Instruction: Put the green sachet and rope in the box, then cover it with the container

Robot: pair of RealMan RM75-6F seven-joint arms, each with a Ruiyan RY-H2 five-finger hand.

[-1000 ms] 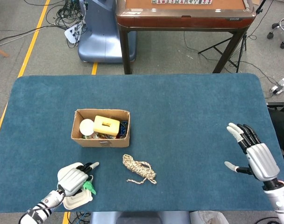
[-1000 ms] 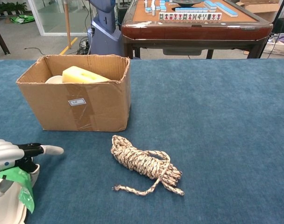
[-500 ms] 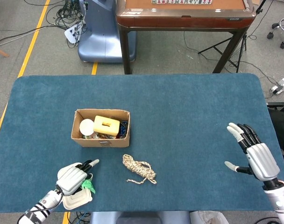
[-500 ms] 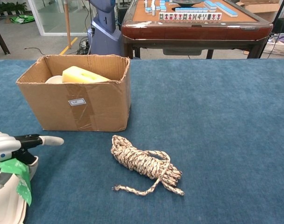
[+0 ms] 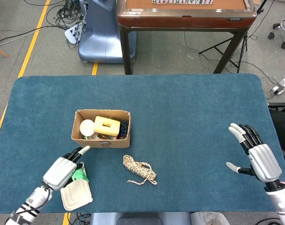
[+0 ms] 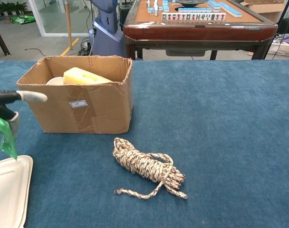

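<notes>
Worktop [image 5: 189,117]: I see a blue carpet-like surface carrying everything; a brown games table stands on the floor beyond its far edge.
Box [image 5: 101,137]: the open cardboard box sits left of centre on the worktop. I can see a yellow block [image 5: 106,125] and a pale round lid-like thing inside, touching each other.
Container [image 5: 76,197]: the white clamshell lies flat at the near left edge of the worktop, just below my left hand and well apart from the box.
Right hand [image 5: 256,154]: I have it over the right side of the worktop, fingers spread and nothing in it, far from every task item.
Left hand [image 5: 63,168]: it is raised between the container and the box's near left corner, one finger pointing toward the box; from the chest view only that finger and the thumb show at the left edge. It is grasping the green sachet.
Rope [image 5: 139,170]: the coiled, speckled bundle lies on the worktop just in front of the box's right end, not touching it, one loose end trailing toward me.
Green sachet [image 6: 4,136]: pinched under my left hand, hanging down clear of the worktop, above the container's far edge and left of the box.
</notes>
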